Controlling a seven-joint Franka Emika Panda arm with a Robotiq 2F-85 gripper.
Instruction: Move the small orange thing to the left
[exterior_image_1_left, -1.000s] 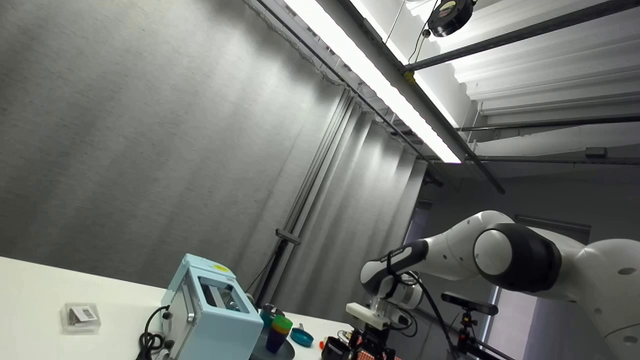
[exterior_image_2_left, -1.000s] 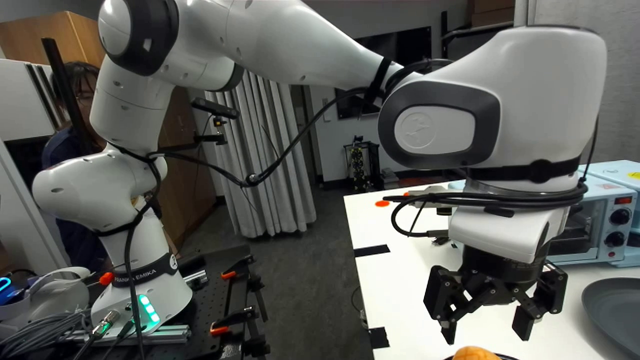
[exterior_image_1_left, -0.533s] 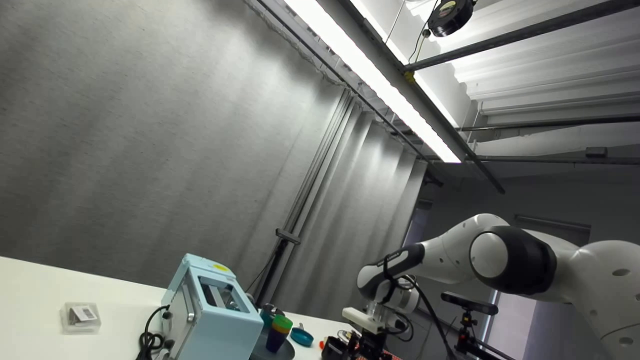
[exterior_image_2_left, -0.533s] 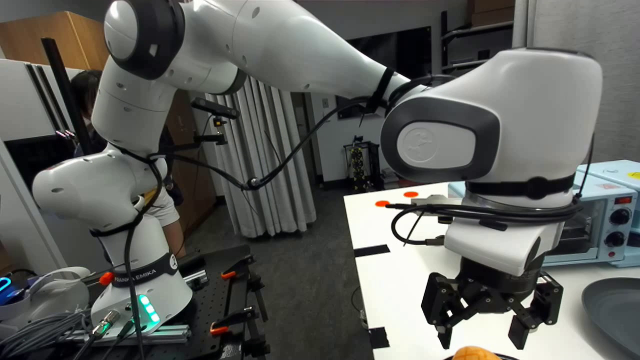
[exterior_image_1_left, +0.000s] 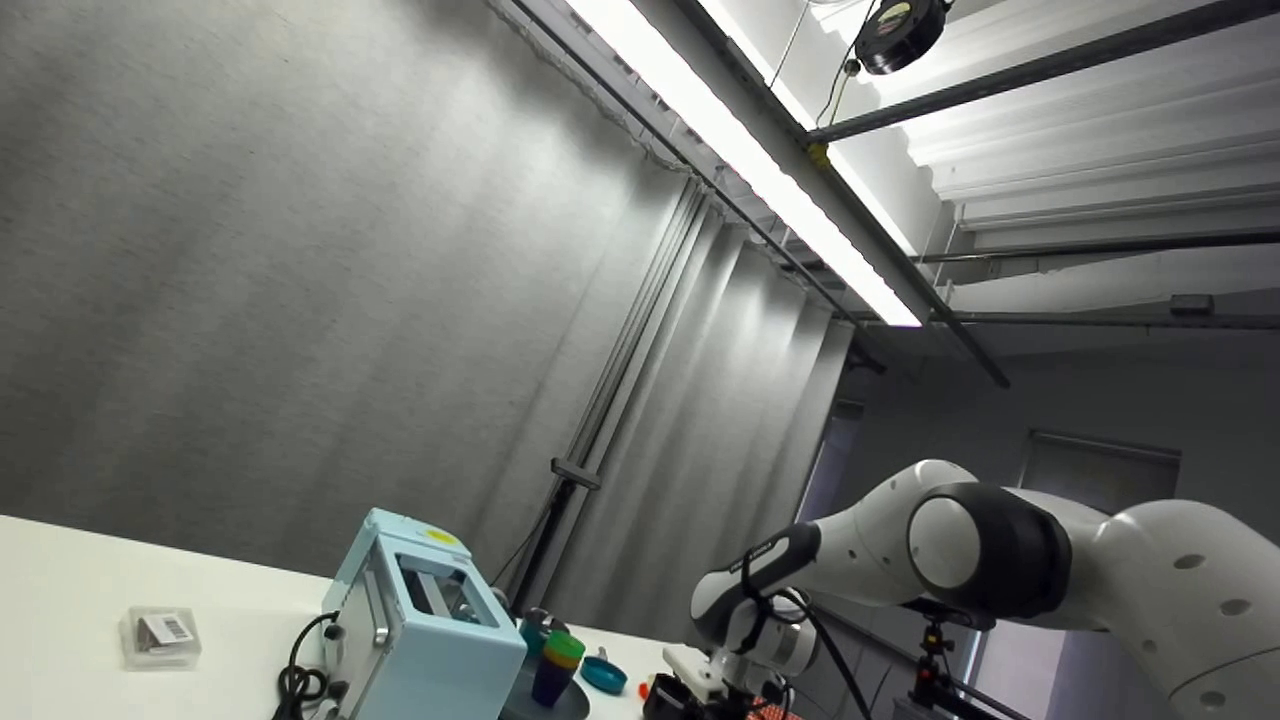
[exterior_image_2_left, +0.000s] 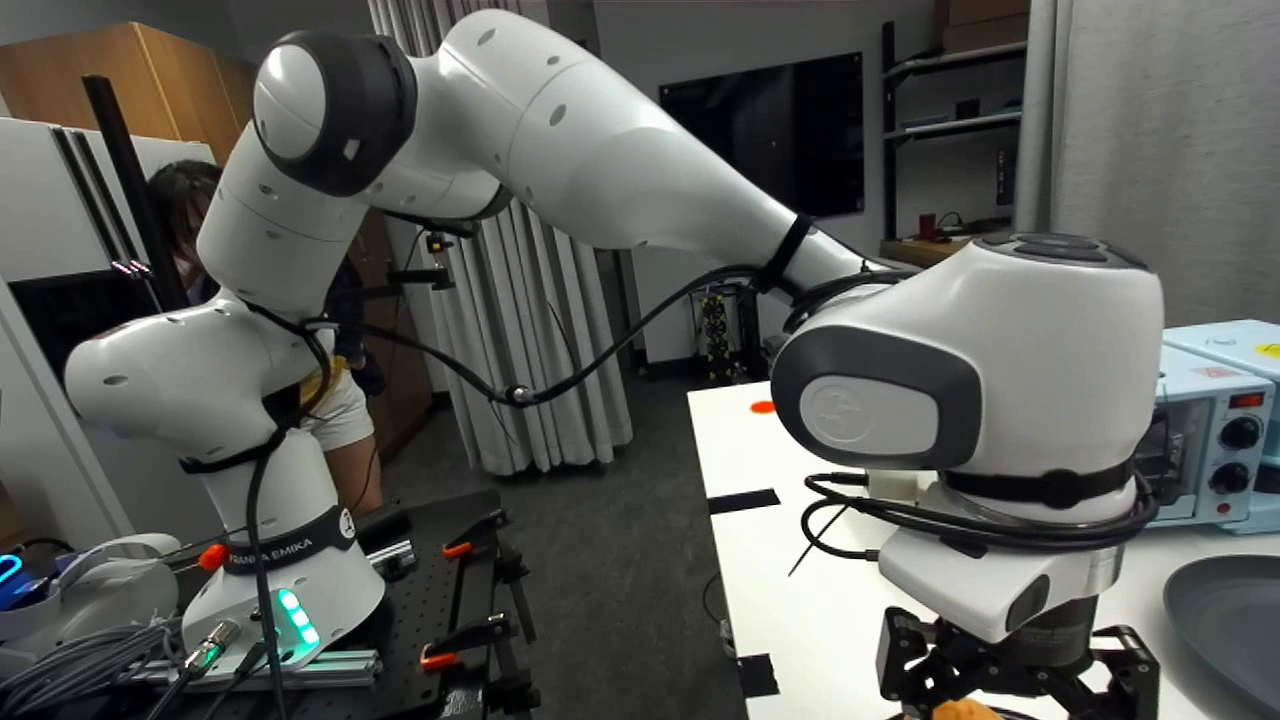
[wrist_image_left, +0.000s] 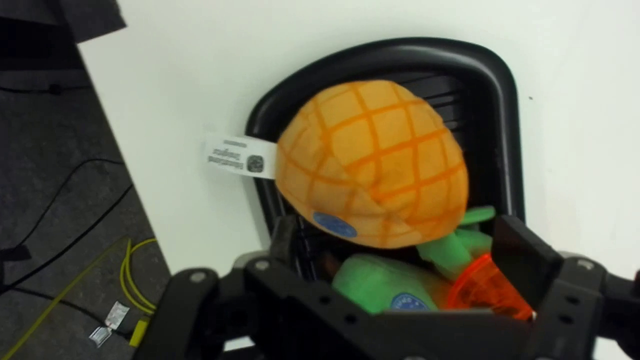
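Note:
A plush orange pineapple (wrist_image_left: 372, 165) with green leaves and a white tag lies in a black basket (wrist_image_left: 510, 130) in the wrist view. Its top also shows at the bottom edge of an exterior view (exterior_image_2_left: 965, 710). A green plush piece (wrist_image_left: 385, 282) and a smaller translucent orange piece (wrist_image_left: 487, 292) lie beside it in the basket. My gripper (wrist_image_left: 405, 245) is open above the basket, its fingers far apart, with the green and translucent orange pieces showing between them. Nothing is held. In an exterior view my gripper (exterior_image_2_left: 1020, 690) is cut by the bottom edge.
A light-blue toaster oven (exterior_image_2_left: 1215, 430) and a grey plate (exterior_image_2_left: 1235, 620) stand on the white table. Stacked coloured cups (exterior_image_1_left: 557, 665), a teal pan (exterior_image_1_left: 603, 673) and a black pot (exterior_image_1_left: 670, 697) are near the arm. The table edge (wrist_image_left: 125, 155) lies left of the basket.
The arm and gripper have come down toward the basket and the plush pineapple. The gripper has stayed open. The person behind the robot has shifted.

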